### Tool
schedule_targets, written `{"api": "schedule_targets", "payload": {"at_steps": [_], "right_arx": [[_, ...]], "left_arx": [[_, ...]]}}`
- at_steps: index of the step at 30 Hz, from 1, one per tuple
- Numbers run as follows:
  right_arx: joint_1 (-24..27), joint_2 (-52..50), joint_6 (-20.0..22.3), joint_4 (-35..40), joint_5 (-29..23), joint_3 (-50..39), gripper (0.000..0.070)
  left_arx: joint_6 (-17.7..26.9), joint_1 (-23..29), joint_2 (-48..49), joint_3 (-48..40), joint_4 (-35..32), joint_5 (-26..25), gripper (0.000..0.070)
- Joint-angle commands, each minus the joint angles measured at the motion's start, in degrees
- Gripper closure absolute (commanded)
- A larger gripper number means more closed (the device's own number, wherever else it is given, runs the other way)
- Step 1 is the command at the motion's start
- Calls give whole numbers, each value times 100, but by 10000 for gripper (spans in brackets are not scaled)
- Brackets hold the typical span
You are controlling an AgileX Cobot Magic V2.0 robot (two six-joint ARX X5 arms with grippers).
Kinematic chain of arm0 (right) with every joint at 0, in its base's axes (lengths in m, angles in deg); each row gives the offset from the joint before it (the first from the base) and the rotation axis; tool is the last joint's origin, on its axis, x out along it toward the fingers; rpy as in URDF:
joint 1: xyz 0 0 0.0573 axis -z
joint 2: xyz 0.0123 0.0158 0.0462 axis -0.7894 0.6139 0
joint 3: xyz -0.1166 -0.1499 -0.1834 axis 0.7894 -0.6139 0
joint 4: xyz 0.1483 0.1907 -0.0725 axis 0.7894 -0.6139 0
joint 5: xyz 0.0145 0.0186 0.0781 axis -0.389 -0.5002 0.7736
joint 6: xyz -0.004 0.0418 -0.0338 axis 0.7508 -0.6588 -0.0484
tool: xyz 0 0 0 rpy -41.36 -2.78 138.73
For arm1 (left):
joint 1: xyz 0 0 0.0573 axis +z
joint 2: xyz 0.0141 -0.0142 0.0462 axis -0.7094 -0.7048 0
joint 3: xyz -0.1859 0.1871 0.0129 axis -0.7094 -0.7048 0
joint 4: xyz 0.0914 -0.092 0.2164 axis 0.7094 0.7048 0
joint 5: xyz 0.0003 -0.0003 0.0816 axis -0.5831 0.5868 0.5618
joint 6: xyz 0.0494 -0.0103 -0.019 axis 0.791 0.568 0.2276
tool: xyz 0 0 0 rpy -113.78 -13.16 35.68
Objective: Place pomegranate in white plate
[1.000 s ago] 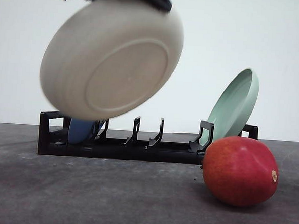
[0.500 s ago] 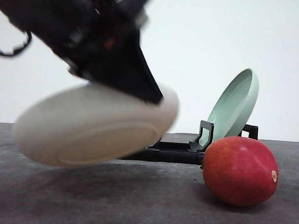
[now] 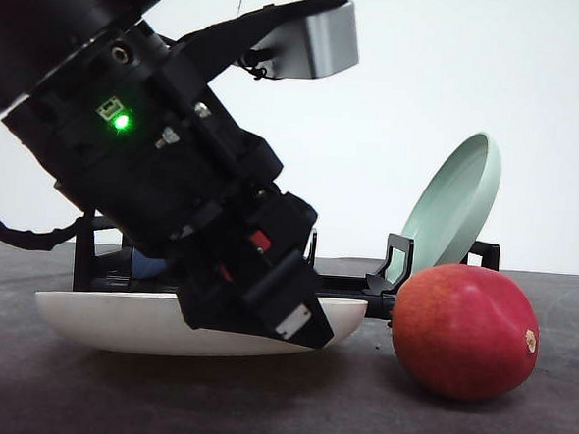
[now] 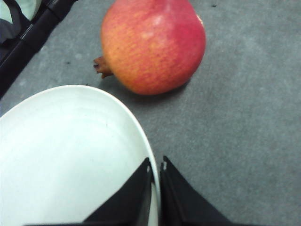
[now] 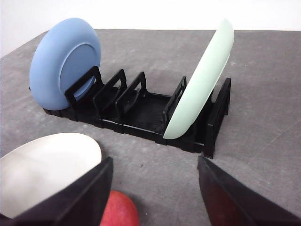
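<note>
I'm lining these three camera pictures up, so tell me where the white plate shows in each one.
Front view: white plate low at left, on the table under the left gripper.
Left wrist view: lower left, rim pinched between the fingers.
Right wrist view: bottom left corner.
Shared landmark: the pomegranate, just beside the plate.

A red, orange-mottled pomegranate (image 4: pixel 154 44), an off-white plate (image 4: pixel 66 155), a blue plate (image 5: pixel 63 63), a pale green plate (image 5: pixel 200 82), a black rack (image 5: pixel 141 113), a grey bench (image 4: pixel 244 132).
</note>
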Motion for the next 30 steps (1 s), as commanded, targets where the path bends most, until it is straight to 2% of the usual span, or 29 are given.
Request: {"api": "schedule_targets", "payload": {"at_steps": [1, 2, 4, 6, 8, 10, 13, 19, 23, 30], "right_arx": [[-22, 11, 22, 71, -2, 94, 339], [-22, 11, 22, 71, -2, 94, 339], [-22, 11, 22, 71, -2, 94, 339], [-22, 11, 22, 71, -2, 94, 340], [-22, 11, 22, 70, -2, 94, 339], [-22, 11, 22, 71, -2, 94, 339], [-22, 11, 20, 70, -2, 94, 340], [-22, 11, 21, 72, -2, 94, 339], [-22, 11, 21, 70, -1, 94, 339], [-22, 11, 20, 66, 1, 94, 339]], "left_arx": [[87, -121, -73, 27, -73, -15, 661], [78, -145, -72, 28, -74, -15, 650], [23, -187, -72, 32, -75, -15, 543], [-203, -216, -72, 38, -70, -15, 439], [-530, -222, -68, 51, -16, -15, 381], [-889, -208, -36, 119, 228, -16, 375], [-1472, -100, 152, 340, 963, -152, 374], [-2128, 413, 892, 734, 2135, -1263, 375], [-2366, 953, 1472, 868, 2768, -1655, 376], [-2412, 2293, 2502, 870, 3683, -1758, 375]]}}
